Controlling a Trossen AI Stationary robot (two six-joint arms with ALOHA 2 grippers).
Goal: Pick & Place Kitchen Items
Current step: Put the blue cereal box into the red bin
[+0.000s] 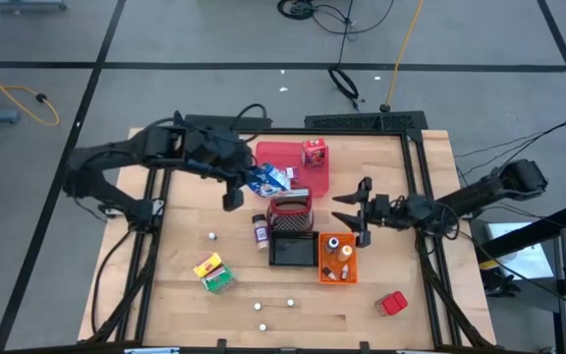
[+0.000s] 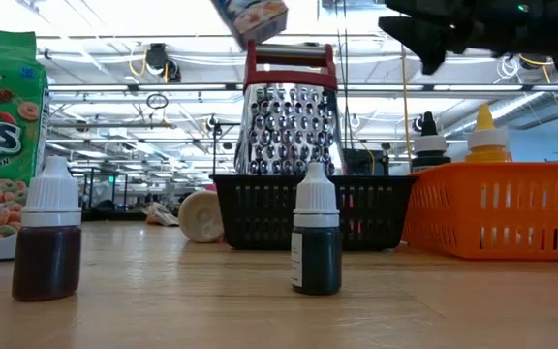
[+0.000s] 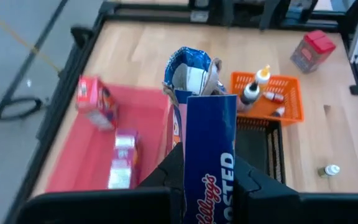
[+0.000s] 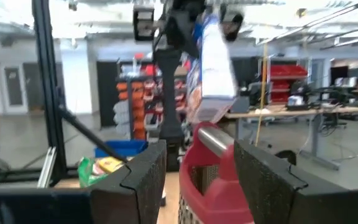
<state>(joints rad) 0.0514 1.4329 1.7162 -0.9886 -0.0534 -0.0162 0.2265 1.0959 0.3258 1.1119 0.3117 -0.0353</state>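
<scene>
My left gripper [image 1: 244, 185] [image 3: 209, 186] is shut on a blue cereal box [image 1: 268, 179] [image 2: 250, 16], held in the air between the red tray [image 1: 281, 154] and the grater [image 1: 290, 208]. My right gripper [image 1: 350, 210] [image 4: 194, 168] is open and hovers level just right of the grater's red handle [image 4: 211, 152], touching nothing. A red box [image 1: 314, 152] and small pink packs [image 3: 122, 163] lie in the tray. A yellow-green box [image 1: 212, 271], a red box [image 1: 391, 303], a dark bottle [image 1: 260, 231] [image 2: 316, 233] and tiny white pieces [image 1: 259, 306] rest on the table. My left gripper pinches the blue cereal box between its two fingers [image 3: 169, 174], one on each side of the end nearest the wrist [image 3: 209, 168]. The box is lifted clear and points away from the gripper, with its torn-open end [image 3: 193, 70] farthest out, above the grater.
The grater stands upright just behind the black wire basket [image 1: 293, 251] [image 2: 260, 208]. The orange bin [image 1: 337, 258] [image 2: 502, 208] beside it holds small bottles. Black frame rails [image 1: 416, 187] run along the table's edges. Bare wood lies near the table's near edge and left side.
</scene>
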